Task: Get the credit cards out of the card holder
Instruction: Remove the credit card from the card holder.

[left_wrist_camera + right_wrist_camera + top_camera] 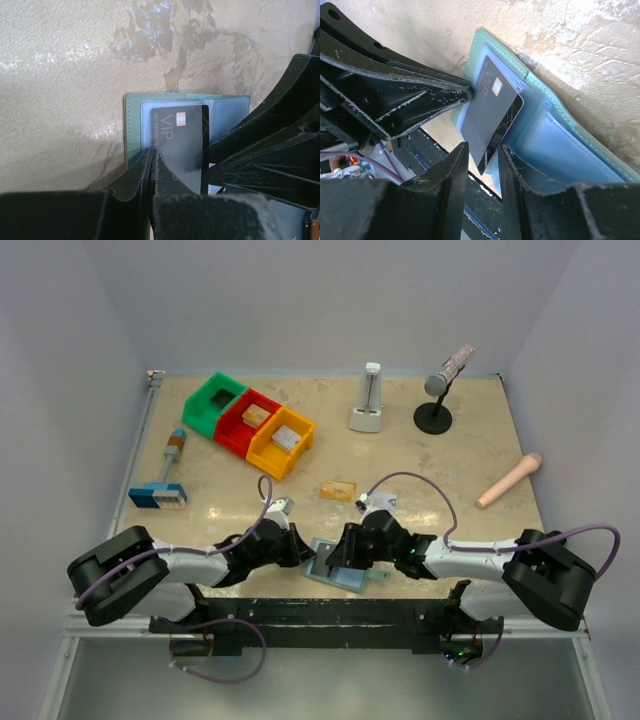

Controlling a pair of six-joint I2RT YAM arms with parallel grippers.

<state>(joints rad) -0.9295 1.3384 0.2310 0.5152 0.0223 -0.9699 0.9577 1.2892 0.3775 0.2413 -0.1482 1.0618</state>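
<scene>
The light teal card holder (350, 578) lies open at the table's near edge, also shown in the left wrist view (134, 120) and the right wrist view (580, 145). A grey credit card marked VIP (182, 145) sticks out of its left pocket, and shows in the right wrist view too (487, 117). My left gripper (152, 151) is shut, its tips resting on the holder's left panel beside the card. My right gripper (482, 150) is open, its jaws a narrow gap apart around the card's free corner. An orange-gold credit card (338, 490) lies on the table.
Green (213, 405), red (247, 422) and yellow (280, 443) bins stand at back left. A blue-and-white block with a handle (160, 492) lies left. A white stand (367, 400), a microphone on a base (438, 390) and a pink rod (509, 480) lie at the back and right.
</scene>
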